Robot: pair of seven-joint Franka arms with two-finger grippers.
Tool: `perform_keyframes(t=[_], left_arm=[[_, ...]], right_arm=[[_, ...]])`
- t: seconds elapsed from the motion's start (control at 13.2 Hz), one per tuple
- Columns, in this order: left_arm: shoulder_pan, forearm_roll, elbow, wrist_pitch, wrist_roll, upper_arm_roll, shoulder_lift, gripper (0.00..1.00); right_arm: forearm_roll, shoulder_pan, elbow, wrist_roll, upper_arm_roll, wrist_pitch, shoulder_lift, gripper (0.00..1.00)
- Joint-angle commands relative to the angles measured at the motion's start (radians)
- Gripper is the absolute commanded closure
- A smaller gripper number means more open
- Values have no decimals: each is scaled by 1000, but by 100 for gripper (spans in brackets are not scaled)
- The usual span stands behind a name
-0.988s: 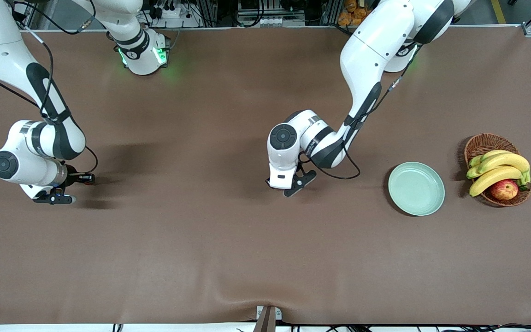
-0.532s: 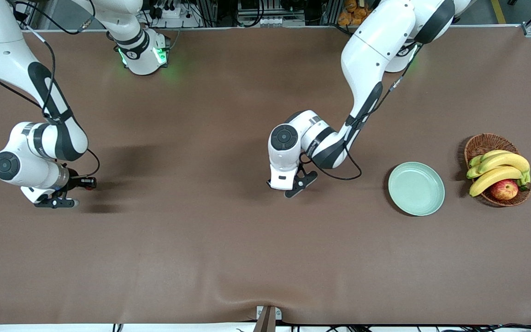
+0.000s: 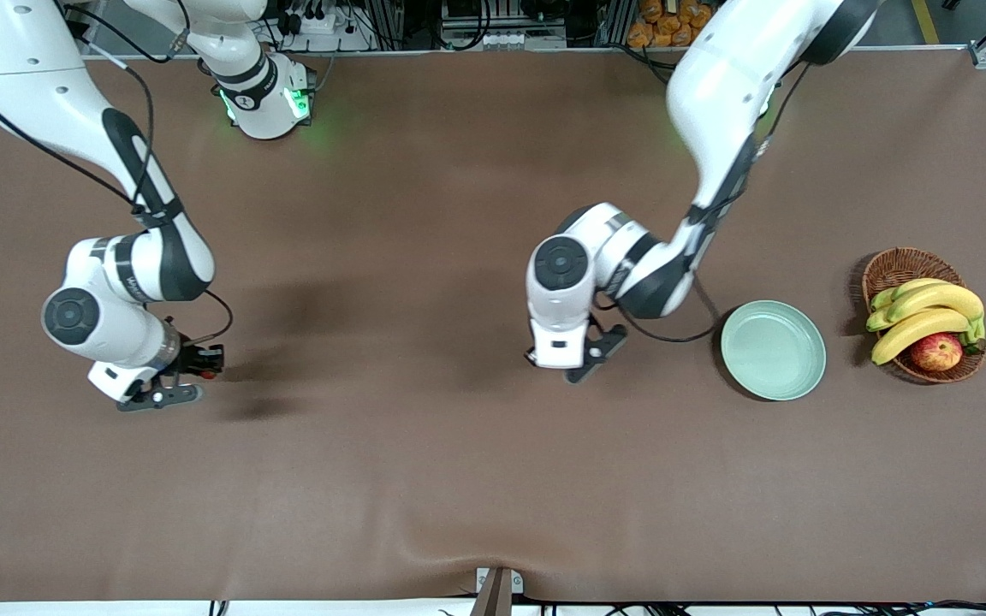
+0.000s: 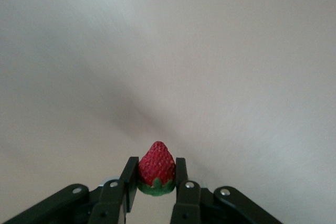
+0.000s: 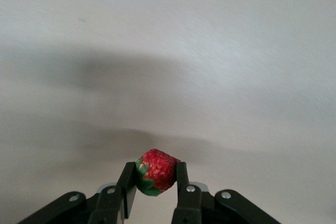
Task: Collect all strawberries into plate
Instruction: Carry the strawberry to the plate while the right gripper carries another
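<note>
A red strawberry point(image 4: 156, 165) with a green top sits pinched between the fingers of my left gripper point(image 4: 156, 174), tip pointing away, over bare brown cloth. Seen from the front, the left hand point(image 3: 563, 342) hangs over the table's middle, a short way from the pale green plate point(image 3: 773, 349), which has nothing on it. My right gripper point(image 5: 156, 176) is shut on another strawberry point(image 5: 157, 171), held sideways with its leaves against one finger. This gripper point(image 3: 204, 363) hangs over the cloth toward the right arm's end of the table.
A wicker basket point(image 3: 897, 263) with bananas point(image 3: 929, 310) and a red-yellow apple point(image 3: 935, 351) stands beside the plate, toward the left arm's end. A small metal bracket rises near the front edge.
Both arms have moved toward the plate's end of the table. The right hand has travelled farther than the left hand.
</note>
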Motion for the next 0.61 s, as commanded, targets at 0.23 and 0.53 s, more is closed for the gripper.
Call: perform_keyframes(t=[0.23,0.53], left_arm=[[153,-80,-40,-264,241,-10,-236,100],[291,-71,-147,-393,465,-10,-331,100]], right_arm=[[178,159,73,8,-4,-3,15,100],[322,277,156,13,-6,-5,68,100]])
